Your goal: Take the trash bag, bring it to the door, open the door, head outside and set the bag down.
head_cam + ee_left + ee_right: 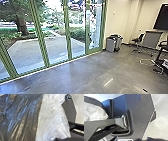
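While the glass wall (57,47) runs from nine to twelve o'clock of my head view, I have the trash bag (23,119) close up at the left wrist: creased dark plastic, shiny in its folds, with a pale, crinkled, see-through part (52,117) alongside. Its outline is cut off in that view, so I can't make out its full shape. Pale crumpled plastic with a dark edge shows at the right wrist too, again only partly. I cannot tell how wide the left gripper stands or whether it has hold of the bag, and I can't read the right gripper's state either.

Through the glass, a tree (22,25) stands at ten o'clock, its crown cut off, near a paved area (57,48). The broader green frame (102,30) at twelve may be a door's; I can't be sure. Grey bins (110,44) stand together at one o'clock, their tops hard to read. Around two, a chair (138,40) sits near a grey panel (152,40), and a dark screen (162,18) is cut off.
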Controlling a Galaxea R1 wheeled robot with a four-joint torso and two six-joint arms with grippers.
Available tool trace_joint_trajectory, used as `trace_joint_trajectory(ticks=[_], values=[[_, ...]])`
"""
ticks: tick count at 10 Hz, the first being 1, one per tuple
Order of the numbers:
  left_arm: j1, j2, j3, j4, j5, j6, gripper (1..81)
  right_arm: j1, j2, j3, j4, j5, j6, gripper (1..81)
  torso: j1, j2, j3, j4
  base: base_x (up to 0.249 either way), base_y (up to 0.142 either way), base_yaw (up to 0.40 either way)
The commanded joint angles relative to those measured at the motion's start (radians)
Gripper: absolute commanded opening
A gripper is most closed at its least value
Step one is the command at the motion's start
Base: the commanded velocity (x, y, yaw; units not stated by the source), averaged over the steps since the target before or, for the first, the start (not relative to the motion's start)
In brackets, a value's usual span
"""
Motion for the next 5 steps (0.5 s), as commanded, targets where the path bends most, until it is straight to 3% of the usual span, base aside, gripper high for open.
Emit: trace_joint_trajectory(ticks=[1, 5], values=[[-0.057, 0.001, 0.003, -0.005, 0.062, 0.005, 1.0, 0.040, -0.001, 0.003, -0.008, -0.056, -0.005, 81.1, 0.000, 0.000, 0.000, 0.000, 0.151, -0.068, 0.000], [-0.057, 0.001, 0.005, -0.008, 0.061, 0.005, 1.0, 0.040, 0.000, 0.003, -0.008, -0.056, -0.005, 81.1, 0.000, 0.000, 0.000, 0.000, 0.171, -0.081, 0.000]])
